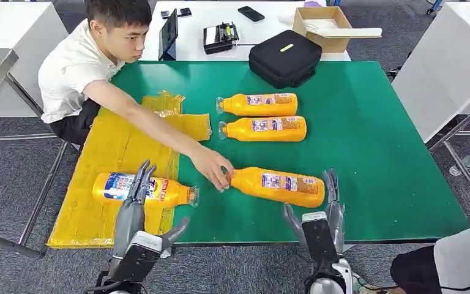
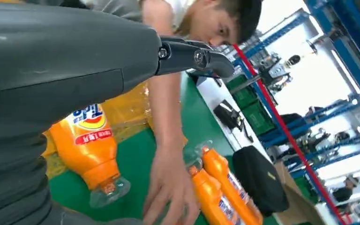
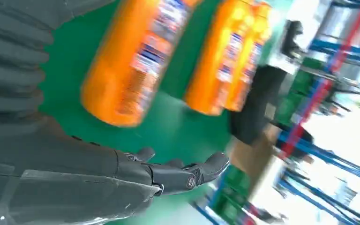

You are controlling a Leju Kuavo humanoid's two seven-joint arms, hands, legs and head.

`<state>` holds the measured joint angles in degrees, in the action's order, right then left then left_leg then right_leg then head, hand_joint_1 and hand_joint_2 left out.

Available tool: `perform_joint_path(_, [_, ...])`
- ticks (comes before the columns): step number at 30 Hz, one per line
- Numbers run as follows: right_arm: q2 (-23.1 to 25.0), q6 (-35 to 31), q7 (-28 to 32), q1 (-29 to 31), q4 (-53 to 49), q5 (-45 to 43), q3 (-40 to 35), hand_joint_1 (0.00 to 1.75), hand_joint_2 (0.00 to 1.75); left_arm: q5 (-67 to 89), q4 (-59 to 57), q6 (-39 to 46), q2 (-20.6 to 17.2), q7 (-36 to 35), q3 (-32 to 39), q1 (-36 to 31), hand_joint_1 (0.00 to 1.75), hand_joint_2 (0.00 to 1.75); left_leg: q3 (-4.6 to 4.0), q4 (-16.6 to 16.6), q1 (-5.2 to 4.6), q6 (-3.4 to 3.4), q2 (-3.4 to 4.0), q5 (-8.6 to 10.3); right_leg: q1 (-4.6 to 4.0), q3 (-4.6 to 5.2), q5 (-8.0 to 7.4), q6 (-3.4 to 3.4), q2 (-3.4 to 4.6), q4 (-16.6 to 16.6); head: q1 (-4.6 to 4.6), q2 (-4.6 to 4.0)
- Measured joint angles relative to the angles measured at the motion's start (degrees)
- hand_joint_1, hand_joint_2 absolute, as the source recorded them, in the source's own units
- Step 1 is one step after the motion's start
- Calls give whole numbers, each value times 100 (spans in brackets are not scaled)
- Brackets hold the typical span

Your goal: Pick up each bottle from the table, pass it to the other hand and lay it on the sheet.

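While a person's hand (image 1: 213,168) touches the nearest bottle (image 1: 278,186) on the green table (image 1: 379,147), another bottle (image 1: 144,189) lies on the yellow sheet (image 1: 119,153); left hand (image 1: 136,208) and right hand (image 1: 321,211) hover spread, empty, above the table.

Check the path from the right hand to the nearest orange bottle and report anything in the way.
Nothing lies between the right hand and the nearest orange bottle, just ahead of its fingers. But a person's hand rests at that bottle's cap end, so a grasp now risks contact.
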<state>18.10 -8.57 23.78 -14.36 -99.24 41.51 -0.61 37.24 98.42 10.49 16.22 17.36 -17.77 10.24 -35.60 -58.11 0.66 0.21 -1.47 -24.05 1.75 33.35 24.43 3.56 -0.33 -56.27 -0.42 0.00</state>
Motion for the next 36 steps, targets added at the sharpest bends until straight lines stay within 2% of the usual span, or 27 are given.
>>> perform_joint_path(6, [0,-96,146,-126,-528,159,-144,0,175,-183,0,-50,59,46,125,36,0,175,1,0,0,-5,1,-4,0,2,0,0,4,0,0,0])
perform_joint_path(10, [0,-358,463,-194,-692,216,-177,0,175,-717,-24,-356,70,-5,134,37,0,175,2,0,0,-5,2,-4,1,4,0,0,5,1,0,0])
perform_joint_path(14, [-9,-941,446,-228,-832,1136,-177,0,175,-1955,-195,-938,79,-175,134,24,0,175,1,0,0,-4,5,-5,0,3,0,0,9,1,0,0])
perform_joint_path(18, [-63,-1502,-139,-199,-815,2418,-227,0,175,-2489,-415,-1360,74,164,134,-12,0,175,1,0,0,-5,6,-5,-1,2,0,0,9,0,0,0])
perform_joint_path(23, [-370,-1606,-1031,-75,-511,3880,-428,0,175,-2428,-606,-1270,74,319,131,-86,0,175,1,0,0,-5,12,-5,0,3,0,0,12,0,-4,0])
perform_joint_path(28, [-747,-1344,-1380,211,-212,4277,-618,0,175,-2137,-937,-883,74,376,103,-312,0,175,2,0,0,-4,13,-4,1,1,-2,1,12,0,-2,0])
perform_joint_path(36, [-1324,-843,-1613,678,463,4362,-848,0,175,-2393,-1495,-1079,74,133,-50,-626,0,175,3,-1,0,-4,13,-4,1,1,-4,3,12,0,-5,0])
